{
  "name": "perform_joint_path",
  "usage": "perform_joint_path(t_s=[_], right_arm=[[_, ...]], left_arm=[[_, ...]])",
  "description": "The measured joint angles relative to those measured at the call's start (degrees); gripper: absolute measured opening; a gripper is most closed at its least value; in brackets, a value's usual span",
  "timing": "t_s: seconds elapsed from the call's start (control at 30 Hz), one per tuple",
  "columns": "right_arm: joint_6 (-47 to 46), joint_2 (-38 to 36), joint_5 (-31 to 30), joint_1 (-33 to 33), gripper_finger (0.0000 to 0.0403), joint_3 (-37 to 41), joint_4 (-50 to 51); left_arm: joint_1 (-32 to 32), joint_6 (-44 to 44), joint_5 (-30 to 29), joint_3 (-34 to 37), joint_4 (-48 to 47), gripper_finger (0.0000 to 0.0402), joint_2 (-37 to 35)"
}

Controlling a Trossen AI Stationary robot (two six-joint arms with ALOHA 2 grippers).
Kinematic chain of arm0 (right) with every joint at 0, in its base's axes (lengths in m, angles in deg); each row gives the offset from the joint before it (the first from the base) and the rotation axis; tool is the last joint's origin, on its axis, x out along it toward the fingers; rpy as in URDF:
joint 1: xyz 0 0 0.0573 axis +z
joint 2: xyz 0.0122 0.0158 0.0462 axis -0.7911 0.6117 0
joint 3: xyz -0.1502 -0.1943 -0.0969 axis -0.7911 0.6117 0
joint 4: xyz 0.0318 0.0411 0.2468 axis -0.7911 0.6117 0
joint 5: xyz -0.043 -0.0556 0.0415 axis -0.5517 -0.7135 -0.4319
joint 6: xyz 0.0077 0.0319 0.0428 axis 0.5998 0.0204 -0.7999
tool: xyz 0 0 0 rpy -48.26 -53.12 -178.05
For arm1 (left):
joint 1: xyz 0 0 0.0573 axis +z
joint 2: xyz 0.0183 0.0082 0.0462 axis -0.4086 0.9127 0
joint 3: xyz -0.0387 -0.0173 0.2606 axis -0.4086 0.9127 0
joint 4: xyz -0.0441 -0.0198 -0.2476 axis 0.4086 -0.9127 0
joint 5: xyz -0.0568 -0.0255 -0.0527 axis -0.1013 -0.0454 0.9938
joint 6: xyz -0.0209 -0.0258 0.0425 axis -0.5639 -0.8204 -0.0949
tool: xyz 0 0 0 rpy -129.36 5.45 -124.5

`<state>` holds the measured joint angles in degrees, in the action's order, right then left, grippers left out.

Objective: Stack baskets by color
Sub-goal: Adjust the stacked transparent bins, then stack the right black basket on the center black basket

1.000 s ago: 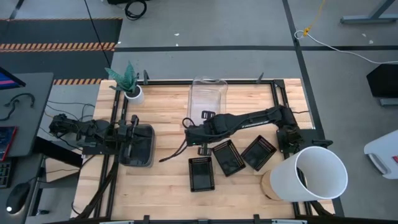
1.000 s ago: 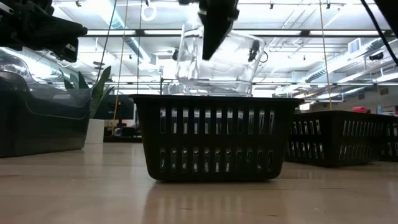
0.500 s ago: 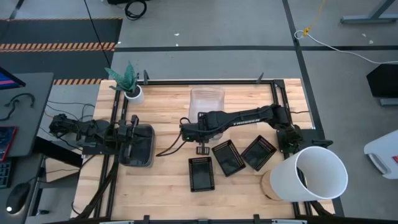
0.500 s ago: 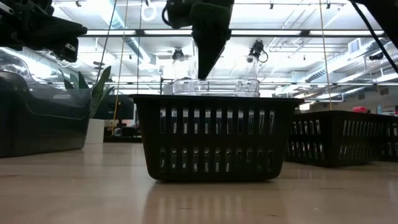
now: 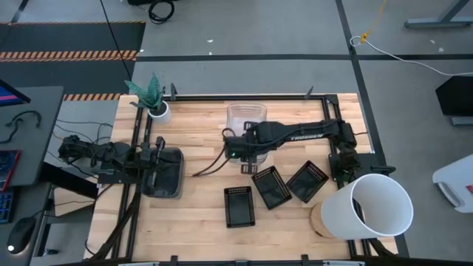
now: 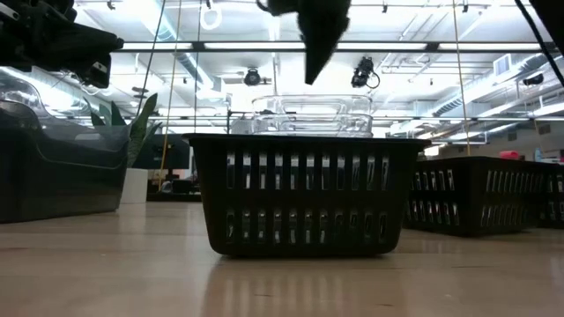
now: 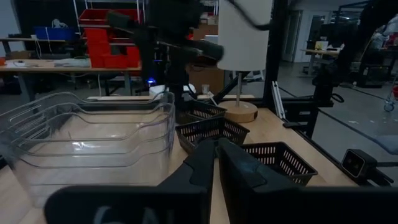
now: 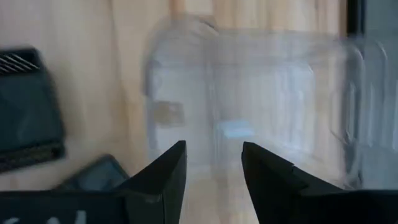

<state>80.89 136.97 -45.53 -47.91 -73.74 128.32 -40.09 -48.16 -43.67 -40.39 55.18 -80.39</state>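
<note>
Clear bins [image 5: 245, 116] stand nested in one stack on the table's far middle, rims level [image 6: 310, 114]. My right gripper [image 5: 242, 140] hangs open above the stack's near side [image 8: 213, 162], touching nothing; in the low view it is well above the rims [image 6: 319, 48]. Three black baskets rest separately on the table: one near the middle [image 5: 239, 205], two right of it [image 5: 271, 186] [image 5: 307, 181]. Smoky grey trays [image 5: 166, 172] sit stacked at the left. There my left gripper [image 5: 157, 151] waits, shut [image 7: 216, 155], above the trays [image 7: 93, 137].
A big white lamp stands upright at the near right corner. A small white plant pot [image 5: 157, 111] stands at the far left. A black frame rail [image 5: 244, 96] runs along the table's far edge. Bare wood lies between the trays and the black baskets.
My right gripper held a clear bin tipped up above the stack, set it down into the stack and let go. The bin now sits level in the others. The gripper has then risen clear and shifted a little toward the table's right edge.
</note>
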Motion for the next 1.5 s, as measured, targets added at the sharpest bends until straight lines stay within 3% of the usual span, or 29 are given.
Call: perform_joint_path(t_s=[0.17, 0.63, 0.8, 1.27, 1.33, 1.5], right_arm=[[-0.7, -4.8, 0.5, -2.2, 0.0154, 5.9, -2.4], [-9.3, -18.2, -8.1, -15.4, 0.0124, 33.7, -7.5], [-8.7, -17.2, -2.1, -17.7, 0.0120, 38.5, -13.9], [-1.9, -10.9, 17.2, -16.7, 0.0106, 40.5, -51.3], [-0.9, -10.8, 17.9, -16.0, 0.0104, 39.6, -51.2], [-1.7, -12.9, 17.5, -13.7, 0.0100, 36.0, -39.5]], left_arm=[[0.0, 0.0, 0.0, 0.0, 0.0, 0.0027, 0.0], [0.0, 0.0, 0.0, 0.0, 0.0, 0.0026, 0.0], [0.0, 0.0, 0.0, 0.0, 0.0, 0.0024, 0.0], [0.0, 0.0, 0.0, 0.0, 0.0, 0.0030, 0.0], [0.0, 0.0, 0.0, 0.0, 0.0, 0.0027, 0.0], [0.0, 0.0, 0.0, 0.0, 0.0, 0.0029, 0.0]])
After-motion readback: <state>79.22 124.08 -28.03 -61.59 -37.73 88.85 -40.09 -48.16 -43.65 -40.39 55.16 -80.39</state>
